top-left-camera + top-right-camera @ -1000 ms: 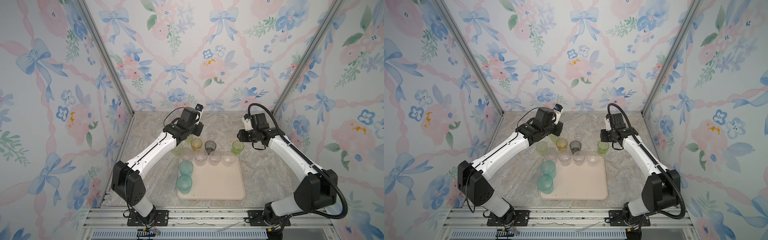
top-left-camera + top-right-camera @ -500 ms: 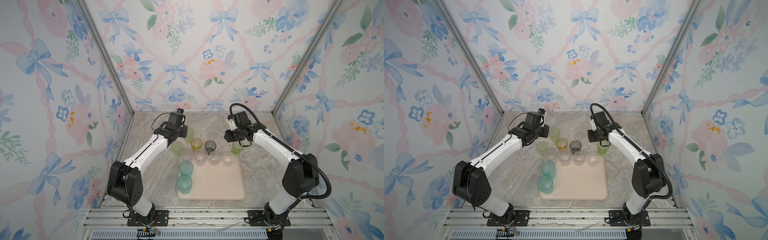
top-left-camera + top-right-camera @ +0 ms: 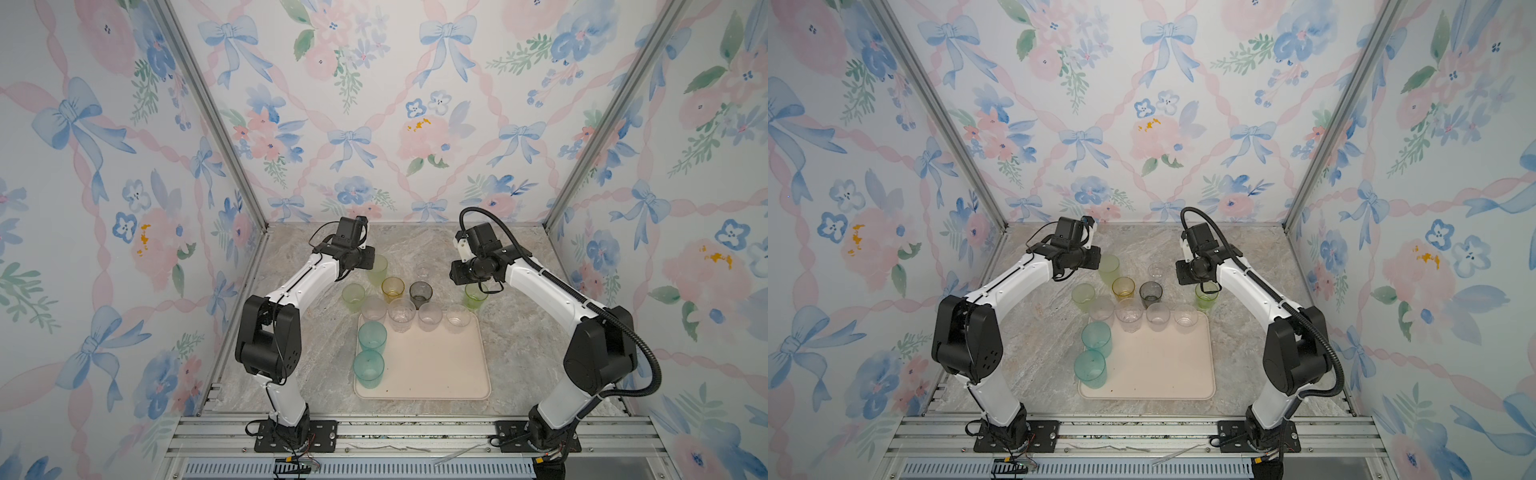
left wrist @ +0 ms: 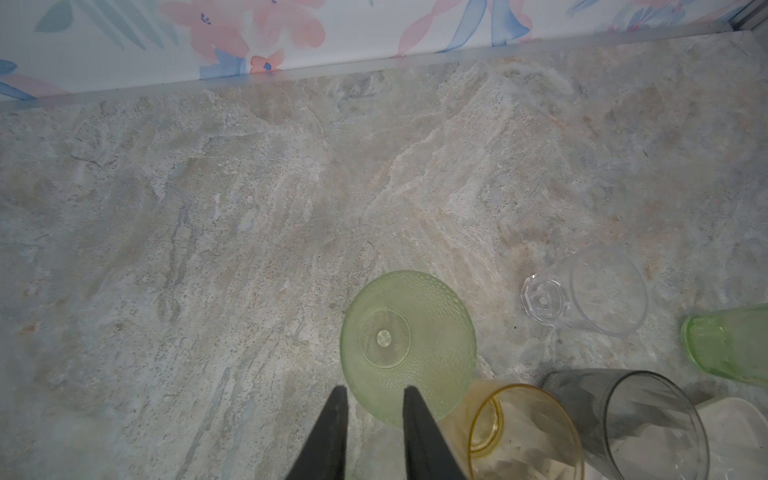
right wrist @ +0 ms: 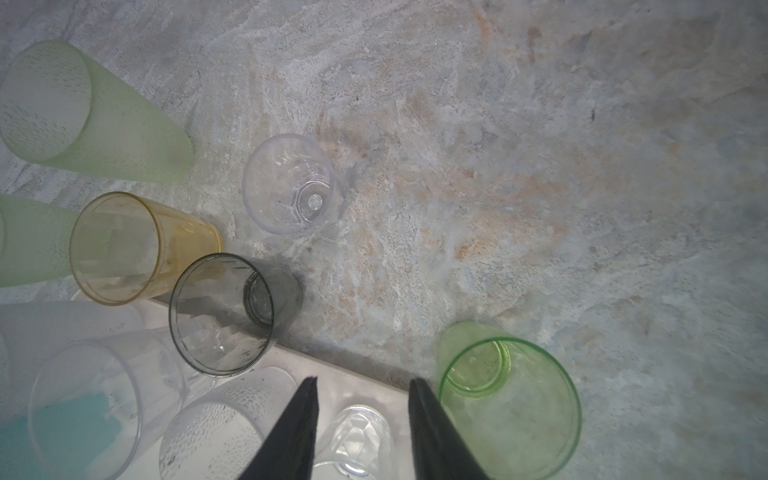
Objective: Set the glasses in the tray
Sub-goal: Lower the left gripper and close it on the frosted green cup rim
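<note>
Bench surface: grey-beige marble-pattern tabletop (image 3: 316,374). Enclosure: pastel floral, bow-print wallpaper walls (image 3: 374,104) on three sides. Silver aluminium rails (image 3: 415,432) along the front edge.

Three walls (image 3: 374,104) with wallpaper of blue bows, pink ribbons and flowers, grey-beige marbled tabletop (image 3: 324,374), silver metal posts (image 3: 210,108) in the corners, metal rails (image 3: 415,432) in front, soft even light

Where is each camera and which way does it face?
Top views: high in front, looking down at tray and tumblers; left arm and right arm show.
Left wrist: looks down past the left gripper onto a pale green tumbler.
Right wrist: looks down past the right gripper onto the tray's rim.
Both wrists share the grey tumbler.
</note>
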